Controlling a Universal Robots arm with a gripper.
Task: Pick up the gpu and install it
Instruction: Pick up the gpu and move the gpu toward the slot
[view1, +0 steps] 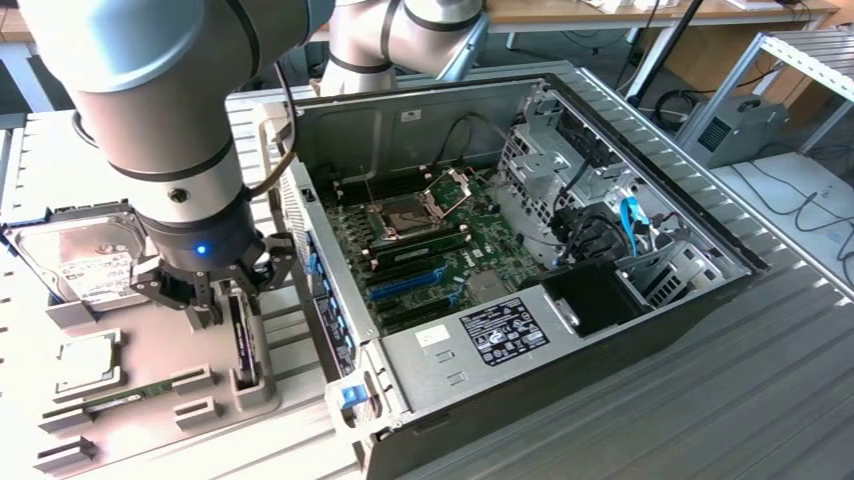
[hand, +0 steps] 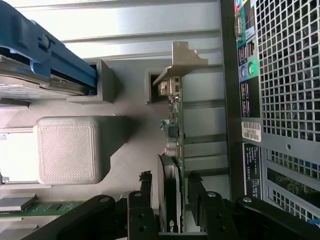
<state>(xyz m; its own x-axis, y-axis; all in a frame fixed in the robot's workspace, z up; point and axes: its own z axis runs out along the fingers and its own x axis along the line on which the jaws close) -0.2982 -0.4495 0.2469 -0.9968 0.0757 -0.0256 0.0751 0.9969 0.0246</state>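
In the exterior view, the gripper (view1: 230, 305) is hanging low over the grey holder tray (view1: 147, 330) on the exterior view's left of the open computer case (view1: 534, 400). Its jaws are standing part open, one on each side of the gpu (view1: 242, 350), which is standing on edge in its slot in the tray, just beside the case wall. The hard drive (view1: 83, 262) is showing a white label and the power supply (view1: 501, 332) a black sticker; the print on both is too small to read.

In the wrist view, the two black fingers (hand: 145, 202) are straddling the gpu (hand: 175, 130) near its fan end. A sliver of space seems to be showing on each side of the card, so they are probably not pressing on it, though the angle makes this hard to judge. The silver bracket (hand: 184, 59) is sitting at the card's far end. On the case's rear panel (hand: 290, 100), a barcode sticker (hand: 251, 134) is showing, its writing unreadable.
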